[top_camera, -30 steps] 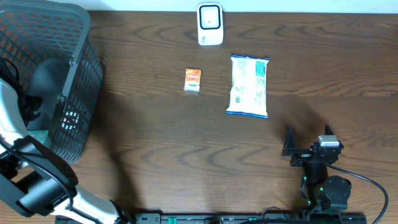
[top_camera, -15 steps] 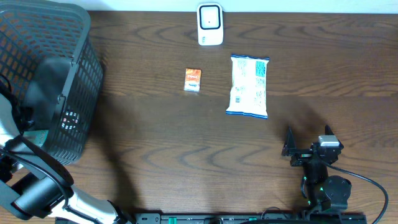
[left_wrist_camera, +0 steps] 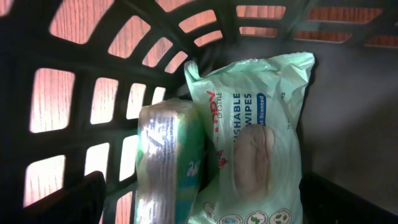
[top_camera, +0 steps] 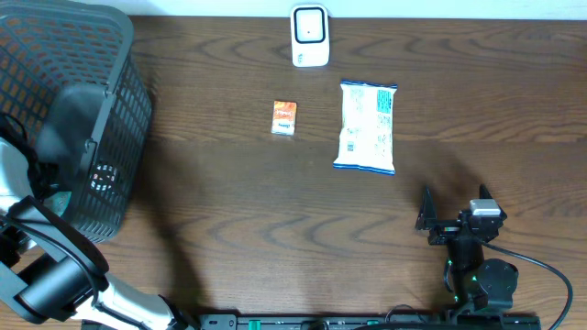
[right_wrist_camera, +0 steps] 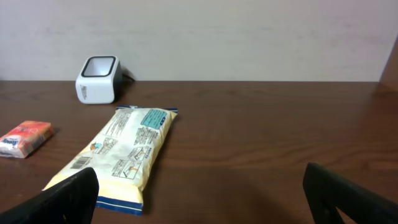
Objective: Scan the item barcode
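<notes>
Left arm (top_camera: 77, 128) shifted inside basket (top_camera: 130, 110), left tool (left_wrist_camera: 210, 202) apart over wipes (left_wrist_camera: 256, 140), right tool (top_camera: 454, 213) apart

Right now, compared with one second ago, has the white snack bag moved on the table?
No. The white snack bag lies in the same spot, just right of the orange box, with the same gap to the scanner.

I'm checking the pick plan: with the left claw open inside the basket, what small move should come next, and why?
Probably lower the left claw onto the green wipes pack and close. It hangs open above the pack, which lies in the basket, and nothing is held yet.
</notes>
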